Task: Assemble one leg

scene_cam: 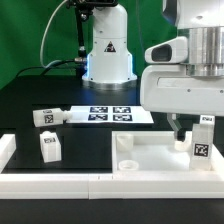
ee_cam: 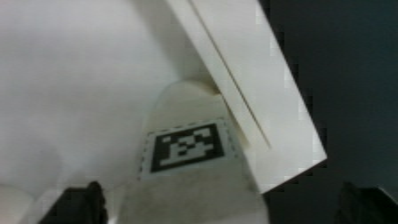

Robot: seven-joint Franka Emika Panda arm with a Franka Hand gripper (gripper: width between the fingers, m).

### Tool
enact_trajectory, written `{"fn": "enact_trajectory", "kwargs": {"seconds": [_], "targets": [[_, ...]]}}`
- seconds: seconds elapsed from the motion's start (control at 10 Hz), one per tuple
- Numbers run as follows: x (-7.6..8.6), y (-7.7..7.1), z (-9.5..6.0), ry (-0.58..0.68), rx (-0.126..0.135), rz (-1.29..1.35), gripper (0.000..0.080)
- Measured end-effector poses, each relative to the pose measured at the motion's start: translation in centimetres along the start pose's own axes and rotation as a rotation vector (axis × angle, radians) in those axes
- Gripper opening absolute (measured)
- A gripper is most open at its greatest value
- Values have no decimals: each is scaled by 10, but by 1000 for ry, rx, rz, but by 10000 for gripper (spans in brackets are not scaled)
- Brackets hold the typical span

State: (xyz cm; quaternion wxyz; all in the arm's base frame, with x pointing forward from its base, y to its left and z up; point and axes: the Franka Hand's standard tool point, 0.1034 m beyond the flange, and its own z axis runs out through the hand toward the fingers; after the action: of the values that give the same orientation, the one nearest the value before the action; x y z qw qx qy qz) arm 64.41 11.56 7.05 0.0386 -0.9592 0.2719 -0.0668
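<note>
A white leg (scene_cam: 200, 147) with a black-and-white tag stands upright in the tabletop's (scene_cam: 150, 162) corner at the exterior view's right. My gripper (scene_cam: 186, 134) hangs just above and beside it. In the wrist view the leg (ee_cam: 192, 145) lies between my two dark fingertips (ee_cam: 71, 206), with a gap on each side; the gripper (ee_cam: 217, 208) is open and holds nothing. The tabletop's raised rim (ee_cam: 246, 90) runs right alongside the leg. A second leg (scene_cam: 205, 120) lies just behind it.
Two more legs sit on the black table at the exterior view's left, both lying (scene_cam: 47, 117). The marker board (scene_cam: 105, 112) lies in front of the robot base (scene_cam: 107, 50). A white wall (scene_cam: 60, 186) borders the front.
</note>
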Motion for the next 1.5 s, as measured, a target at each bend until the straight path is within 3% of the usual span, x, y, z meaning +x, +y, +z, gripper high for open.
{"fn": "enact_trajectory", "kwargs": {"seconds": [0.2, 0.3, 0.4, 0.8, 1.2, 1.3, 1.4, 1.5], "targets": [[1, 2, 0, 0, -3, 23, 392], [2, 5, 1, 2, -7, 81, 392], [4, 8, 1, 3, -11, 132, 324], [8, 17, 0, 16, -36, 269, 324], [9, 18, -1, 16, -35, 253, 324], [14, 15, -12, 22, -19, 224, 324], [20, 8, -27, 27, 1, 221, 415], [24, 2, -38, 36, 17, 210, 574]]}}
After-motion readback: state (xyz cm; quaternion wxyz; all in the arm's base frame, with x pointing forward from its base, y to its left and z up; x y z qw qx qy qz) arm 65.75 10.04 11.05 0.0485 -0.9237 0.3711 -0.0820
